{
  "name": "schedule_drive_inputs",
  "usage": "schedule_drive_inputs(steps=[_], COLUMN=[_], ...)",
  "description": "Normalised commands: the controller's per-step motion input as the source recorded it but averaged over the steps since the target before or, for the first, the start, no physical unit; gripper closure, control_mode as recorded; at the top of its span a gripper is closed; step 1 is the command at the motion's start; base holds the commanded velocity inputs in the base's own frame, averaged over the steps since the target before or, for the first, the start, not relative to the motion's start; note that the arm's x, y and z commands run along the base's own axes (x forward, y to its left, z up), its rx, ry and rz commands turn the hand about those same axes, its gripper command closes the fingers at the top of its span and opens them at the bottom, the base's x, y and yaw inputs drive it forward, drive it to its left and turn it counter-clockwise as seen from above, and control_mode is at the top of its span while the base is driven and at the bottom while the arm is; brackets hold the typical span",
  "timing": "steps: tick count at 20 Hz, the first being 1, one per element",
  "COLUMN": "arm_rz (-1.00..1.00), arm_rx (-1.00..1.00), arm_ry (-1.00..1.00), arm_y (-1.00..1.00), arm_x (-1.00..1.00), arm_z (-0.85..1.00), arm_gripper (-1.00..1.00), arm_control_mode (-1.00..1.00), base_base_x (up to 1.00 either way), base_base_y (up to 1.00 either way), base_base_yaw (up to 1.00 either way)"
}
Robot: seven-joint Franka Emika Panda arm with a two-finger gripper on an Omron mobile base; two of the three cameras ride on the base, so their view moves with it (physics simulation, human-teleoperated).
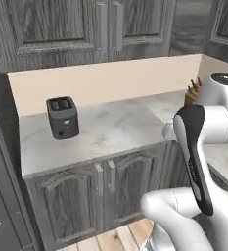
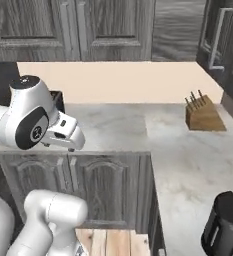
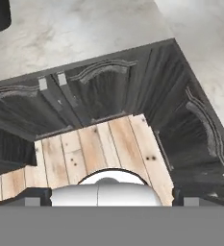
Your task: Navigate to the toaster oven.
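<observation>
On the marble counter (image 1: 115, 127) in the corner of the kitchen stands a small dark two-slot toaster (image 1: 62, 117), and further to the right a wooden knife block (image 2: 203, 114). At the lower right edge of the right base view there is a dark rounded object (image 2: 227, 225), cut by the frame; I cannot tell what it is. The toaster oven, a wide black box with a silver bar handle, is not among the things on this counter, so the base is not yet at its goal. The arm is folded over the wooden floor (image 3: 96, 149), and I cannot tell the state of its jaws. One risk is stopping at the toaster by mistake. Another is that the base, so near the corner cabinets (image 3: 180, 96), strikes them while turning.
</observation>
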Motion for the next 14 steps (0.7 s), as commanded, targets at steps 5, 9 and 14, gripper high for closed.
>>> schedule_drive_inputs(steps=[5, 9, 14], arm_rz=[0.0, 0.0, 0.0], arm_rx=[0.0, 0.0, 0.0], arm_ry=[0.0, 0.0, 0.0], arm_y=[0.0, 0.0, 0.0], arm_x=[0.0, 0.0, 0.0], arm_z=[0.0, 0.0, 0.0], arm_gripper=[-1.0, -1.0, -1.0], arm_control_mode=[1.0, 1.0, 1.0], base_base_x=[-0.2, -0.19, -0.19], base_base_y=[0.0, 0.0, 0.0], base_base_yaw=[1.0, 1.0, 1.0])
